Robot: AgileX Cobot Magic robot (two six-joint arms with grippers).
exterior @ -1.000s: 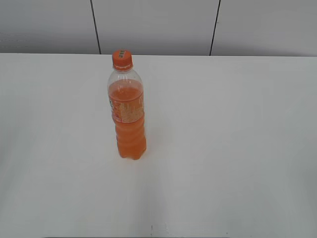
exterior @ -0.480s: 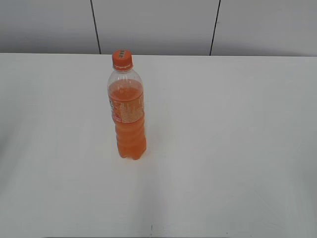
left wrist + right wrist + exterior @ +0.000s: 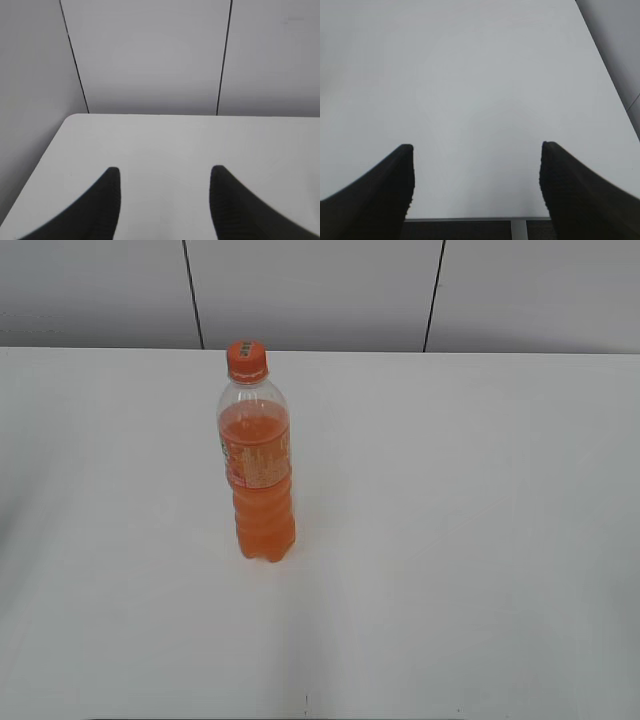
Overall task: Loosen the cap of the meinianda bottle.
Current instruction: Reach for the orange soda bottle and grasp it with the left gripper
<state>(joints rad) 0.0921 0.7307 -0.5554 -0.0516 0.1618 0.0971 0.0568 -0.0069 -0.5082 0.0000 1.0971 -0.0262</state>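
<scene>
The meinianda bottle (image 3: 258, 475) stands upright on the white table (image 3: 450, 540), left of the middle in the exterior view. It holds orange drink and has an orange label band. Its orange cap (image 3: 247, 360) sits on the neck. No gripper shows in the exterior view. My left gripper (image 3: 164, 175) is open and empty over bare table near the far left corner. My right gripper (image 3: 476, 150) is open and empty over bare table near an edge. The bottle does not show in either wrist view.
A grey panelled wall (image 3: 310, 290) stands behind the table's far edge. In the left wrist view the table's left corner (image 3: 70, 120) meets the wall. In the right wrist view a table edge (image 3: 470, 218) and a white leg (image 3: 519, 229) show.
</scene>
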